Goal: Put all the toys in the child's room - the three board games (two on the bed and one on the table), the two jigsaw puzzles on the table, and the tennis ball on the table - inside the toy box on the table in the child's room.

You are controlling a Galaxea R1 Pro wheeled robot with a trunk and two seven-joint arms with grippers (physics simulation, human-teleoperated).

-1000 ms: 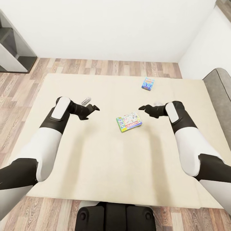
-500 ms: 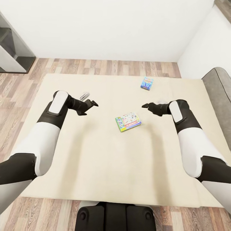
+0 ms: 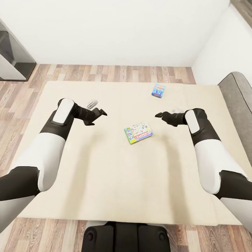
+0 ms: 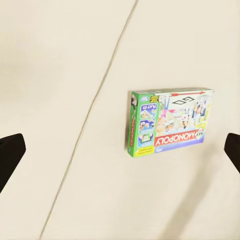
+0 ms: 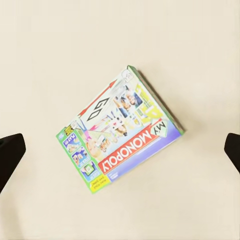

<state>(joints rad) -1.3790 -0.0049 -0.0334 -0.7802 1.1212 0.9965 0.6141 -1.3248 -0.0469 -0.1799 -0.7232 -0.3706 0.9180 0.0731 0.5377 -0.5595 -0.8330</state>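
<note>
**Both my grippers hover spread over the bed, with the Monopoly box lying between them**

Head view: my left gripper (image 3: 99,113) and right gripper (image 3: 160,114) hang above the bed (image 3: 105,175), both holding nothing. The "MY MONOPOLY" board game (image 3: 138,132) lies flat on the mattress between them, nearer my right gripper and a little back toward my trunk. The smaller light-blue board game (image 3: 158,90) lies beyond my right gripper, toward the wall and well apart from the first. If I reach for one box with both arms at once, I judge they could crowd each other over it.

Left wrist view: my fingertips (image 4: 11,156) sit at the two edges of the frame, spread wide, and the Monopoly box (image 4: 167,121) is ahead of them but off toward one finger, not centred. Closing from here would likely clip one edge and shove the box along the soft mattress.

Right wrist view: my fingertips (image 5: 10,155) are again wide apart, and the Monopoly box (image 5: 120,130) lies between them, turned at a slant to the finger line. I judge a flat, broad box is hard to pinch from above: the fingers may press it into the bedding or catch only a corner, so it tips and slips out.
</note>
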